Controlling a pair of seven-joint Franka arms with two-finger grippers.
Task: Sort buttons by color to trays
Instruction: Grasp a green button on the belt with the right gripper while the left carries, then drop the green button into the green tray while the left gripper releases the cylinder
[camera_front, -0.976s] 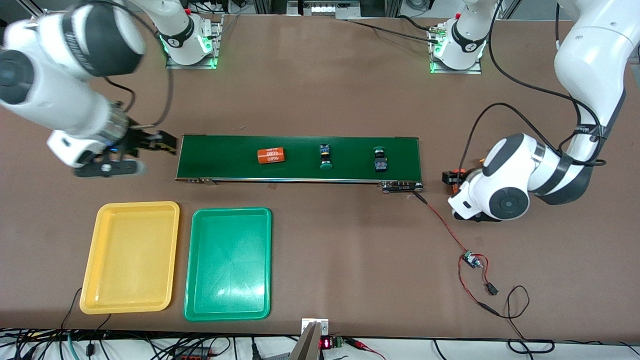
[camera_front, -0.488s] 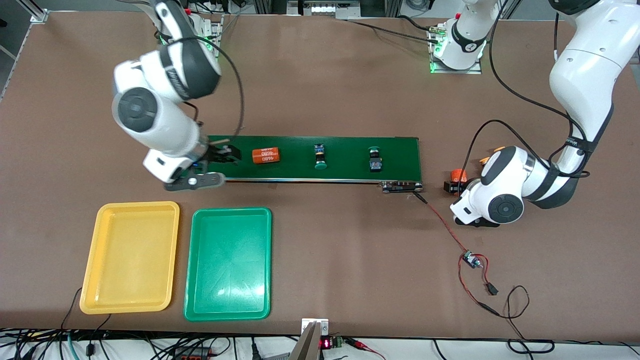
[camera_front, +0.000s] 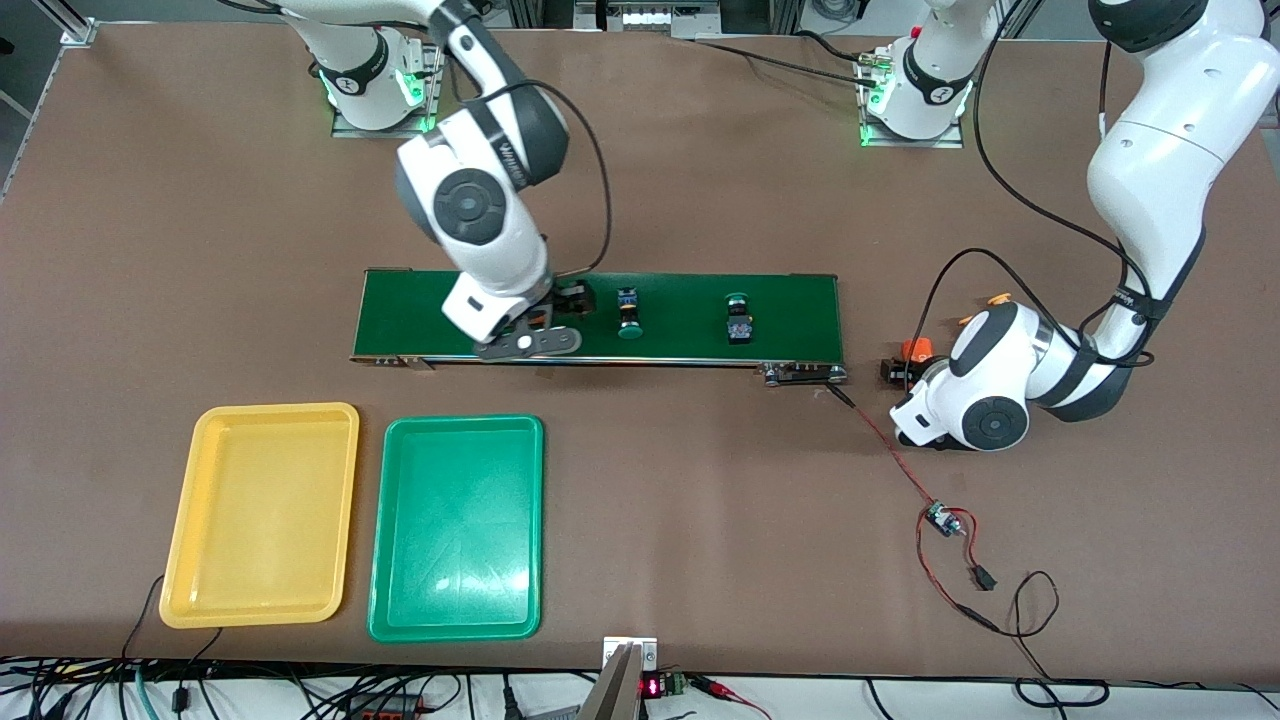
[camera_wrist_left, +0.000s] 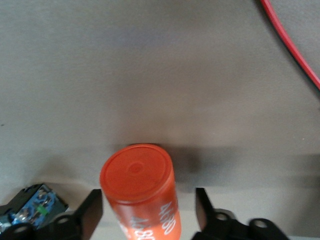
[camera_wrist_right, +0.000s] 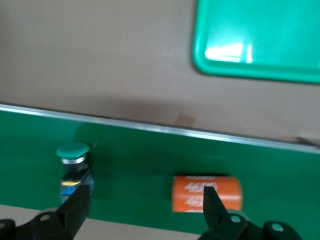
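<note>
Two green-capped buttons lie on the dark-green belt (camera_front: 800, 320): one (camera_front: 628, 312) beside my right gripper, one (camera_front: 738, 320) toward the left arm's end. My right gripper (camera_front: 572, 300) hangs open and empty over the belt. In the right wrist view it (camera_wrist_right: 145, 195) is between a green-capped button (camera_wrist_right: 74, 160) and an orange "4680" cylinder (camera_wrist_right: 207, 194). My left gripper (camera_front: 900, 368) is low at the belt's end, open, with its fingers either side of another orange cylinder (camera_wrist_left: 142, 195), not touching it. A black-and-blue button body (camera_wrist_left: 32, 205) lies beside it, cap hidden. The yellow tray (camera_front: 260, 515) and green tray (camera_front: 456, 528) hold nothing.
A red and black wire (camera_front: 900, 460) runs from the belt's end to a small board (camera_front: 940, 518) nearer the front camera. Small orange bits (camera_front: 995, 298) show by the left arm's wrist. The right arm hides its cylinder in the front view.
My right arm has swung from past the belt's end to over the belt, above the orange cylinder. The belt's objects have drifted toward the right arm's end. The left arm shifted slightly.
</note>
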